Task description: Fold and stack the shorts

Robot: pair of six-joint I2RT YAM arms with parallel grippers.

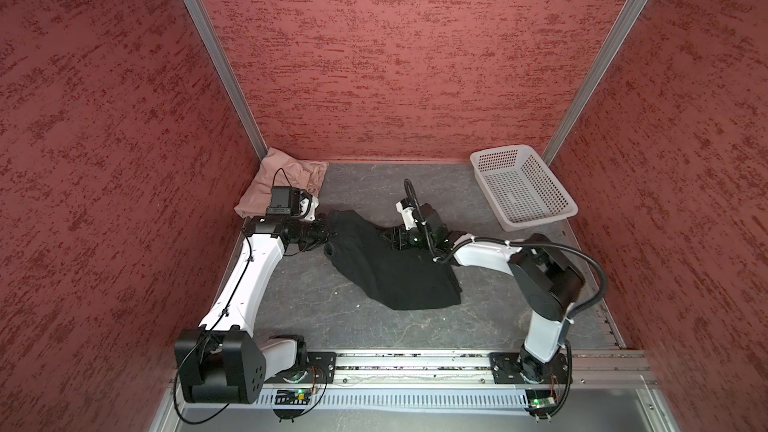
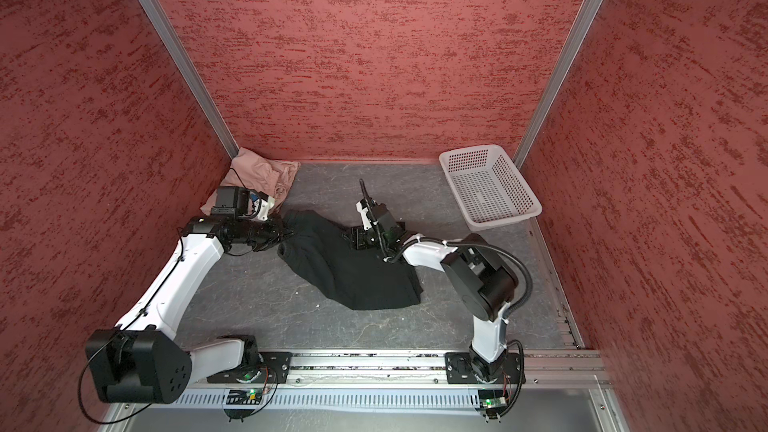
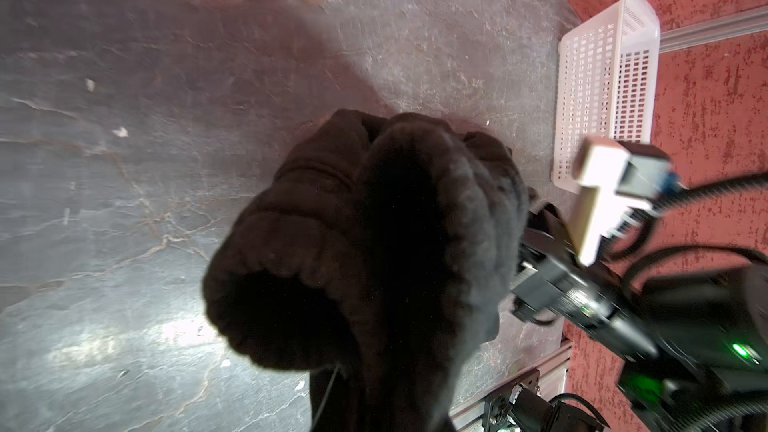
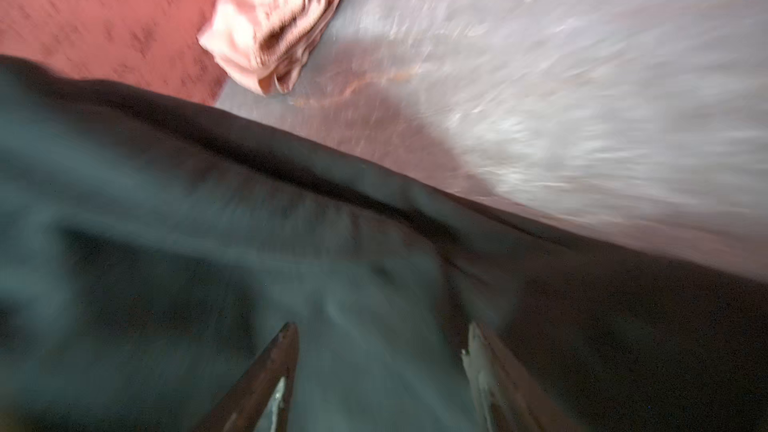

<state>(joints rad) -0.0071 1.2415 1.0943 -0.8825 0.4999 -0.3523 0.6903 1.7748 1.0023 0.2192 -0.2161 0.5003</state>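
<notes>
The black pair (image 1: 399,272) lies rumpled in the middle of the desk (image 1: 374,184). One end is drawn up toward the left tool (image 1: 327,228), which is clenched on a bunch of the gathered waistband. The left wrist view shows that ribbed band puckered right up against the camera. The right tool (image 1: 388,238) sits low at the far edge of the same cloth with its jaws parted. In the right wrist view its fingers (image 4: 282,363) stand apart over black fabric, but that picture is smeared, so I cannot tell whether they touch it. The pink pair (image 1: 282,178) is heaped in the back left corner, just beside the left arm's wrist. The basket (image 1: 523,189) stands in the back right corner, well apart from both pairs.

To my eye the step in hand is spreading the black pair flat before any fold. To do that well, the right tool wants a bite on the waistband's other corner, not mid-cloth, and through both layers of the band. Then both tools should draw apart evenly and keep the cloth low, since a high lift would likely let the legs twist. The left tool's bunched hold may leave a crease that needs smoothing first
</notes>
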